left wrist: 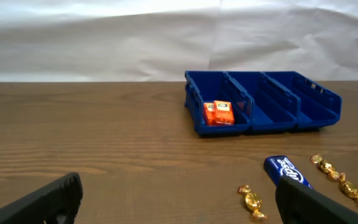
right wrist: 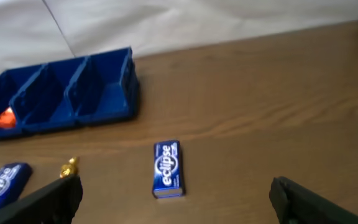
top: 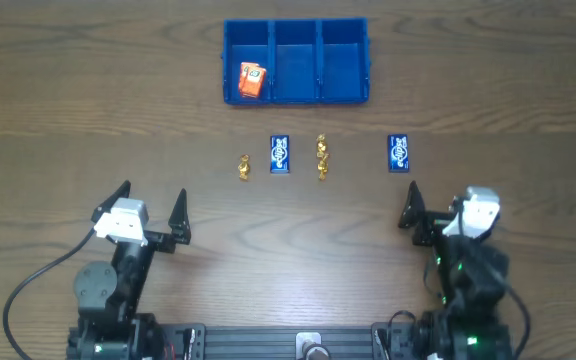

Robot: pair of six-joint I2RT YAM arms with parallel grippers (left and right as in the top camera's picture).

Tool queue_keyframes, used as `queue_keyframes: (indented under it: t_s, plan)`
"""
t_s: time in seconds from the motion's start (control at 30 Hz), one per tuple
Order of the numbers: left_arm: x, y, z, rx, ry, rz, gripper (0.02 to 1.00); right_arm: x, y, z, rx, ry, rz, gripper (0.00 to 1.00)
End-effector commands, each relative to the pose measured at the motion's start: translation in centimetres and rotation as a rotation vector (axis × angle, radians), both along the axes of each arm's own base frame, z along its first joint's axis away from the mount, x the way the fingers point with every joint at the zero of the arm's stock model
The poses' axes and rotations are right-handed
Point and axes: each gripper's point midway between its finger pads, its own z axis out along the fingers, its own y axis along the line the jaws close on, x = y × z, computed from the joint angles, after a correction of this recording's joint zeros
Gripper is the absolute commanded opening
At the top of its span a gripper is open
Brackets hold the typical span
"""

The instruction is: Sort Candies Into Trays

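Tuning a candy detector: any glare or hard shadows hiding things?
Top view: even light, no glare on the table, thin shadow along the blue tray. Left wrist view: soft shadow under the tray; gold candy plainly lit. Right wrist view: no glare on the blue mint pack.

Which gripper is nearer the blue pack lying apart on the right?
Right. The right gripper is just short of that blue pack; the left gripper is far off on the other side.

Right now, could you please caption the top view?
Open left gripper and right gripper face blue packs and gold candies before the blue tray.
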Motion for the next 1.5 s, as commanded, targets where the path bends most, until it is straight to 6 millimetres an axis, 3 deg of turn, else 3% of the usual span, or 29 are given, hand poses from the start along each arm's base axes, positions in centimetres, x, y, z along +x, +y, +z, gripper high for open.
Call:
queue_keyframes:
  t_s: [0.03, 0.13, 0.27, 0.43, 0.57, 0.73, 0.83, 1.4, 1.5]
  plan:
    - [-0.2, -0.4, -1.5, 0.013, 0.04, -0.026, 0.998, 2.0, 1.1, 7.6, -0.009, 0.14, 0.071, 1.0]
    - [-0.2, -0.4, -1.5, 0.013, 0.04, -0.026, 0.996, 4.0, 1.1, 8.8, -0.018, 0.339, 0.08, 1.0]
    - [-0.2, -0.4, -1.5, 0.012, 0.04, -0.026, 0.998, 6.2, 1.1, 7.3, -0.021, 0.618, 0.093, 1.0]
    - [-0.2, -0.4, -1.5, 0.012, 0.04, -0.026, 0.998, 8.8, 1.1, 1.9, -0.009, 0.903, 0.101, 1.0]
    - [-0.2, -0.4, -1.5, 0.013, 0.04, -0.026, 0.996, 10.2, 2.2, -4.0, -0.021, 1.062, 0.136, 1.0]
    - [-0.2, -0.4, -1.5, 0.012, 0.04, -0.026, 0.998, 11.3, 3.3, -9.3, -0.076, 1.162, 0.149, 1.0]
    - [-0.2, -0.4, -1.5, 0.012, 0.04, -0.026, 0.998, 11.7, 3.4, -11.0, -0.1, 1.186, 0.147, 1.0]
    - [-0.2, -0.4, -1.5, 0.012, 0.04, -0.026, 0.998, 12.6, 3.0, -15.8, -0.127, 1.238, 0.128, 1.0]
    - [-0.2, -0.4, -1.5, 0.012, 0.04, -0.026, 0.998, 12.9, 3.3, -15.8, -0.104, 1.227, 0.142, 0.919]
